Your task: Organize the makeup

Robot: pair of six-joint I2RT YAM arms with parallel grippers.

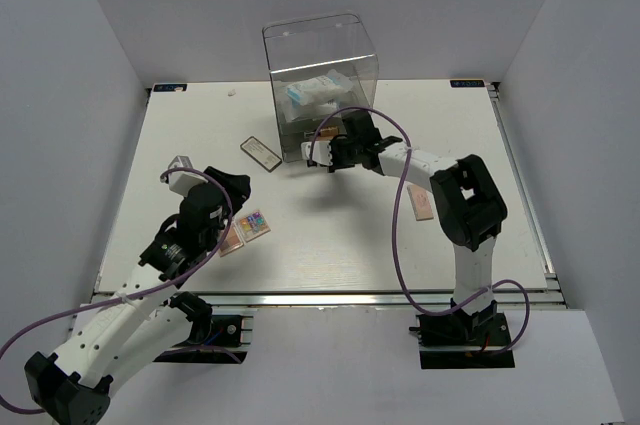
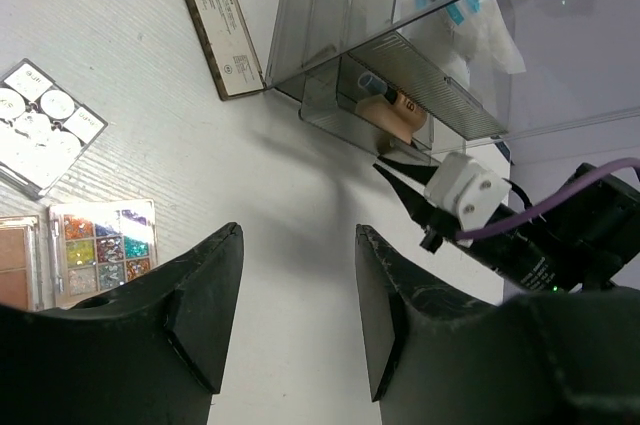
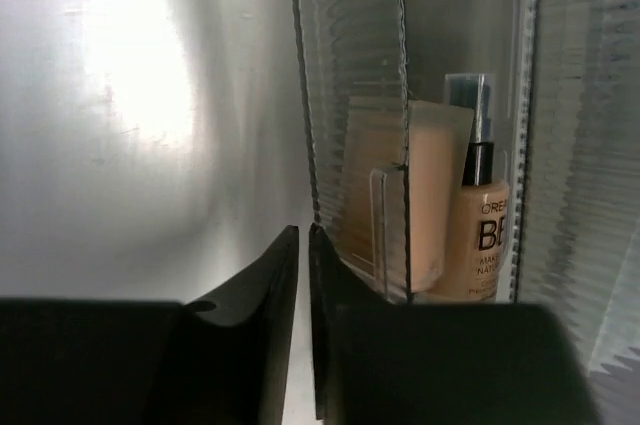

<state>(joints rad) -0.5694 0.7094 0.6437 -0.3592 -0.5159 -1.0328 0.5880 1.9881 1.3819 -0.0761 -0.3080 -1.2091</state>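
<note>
Hovering by the palette [image 2: 100,245], the left gripper [image 2: 298,235] is gaping empty — the right gripper [image 3: 303,235], jaws almost shut, is pointing at the drawer [image 3: 350,95].

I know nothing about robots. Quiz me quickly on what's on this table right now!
1. True or false: the left gripper is holding the multicoloured palette.
2. Where is the small bottle? A loose on the table; B inside a drawer of the clear drawer box; C on top of that box.
3. Fill in: seen from above, the dark-framed case lies on the table to the ___ of the box.

Key: 1 false, its jaws are open and empty; 2 B; 3 left.
</note>
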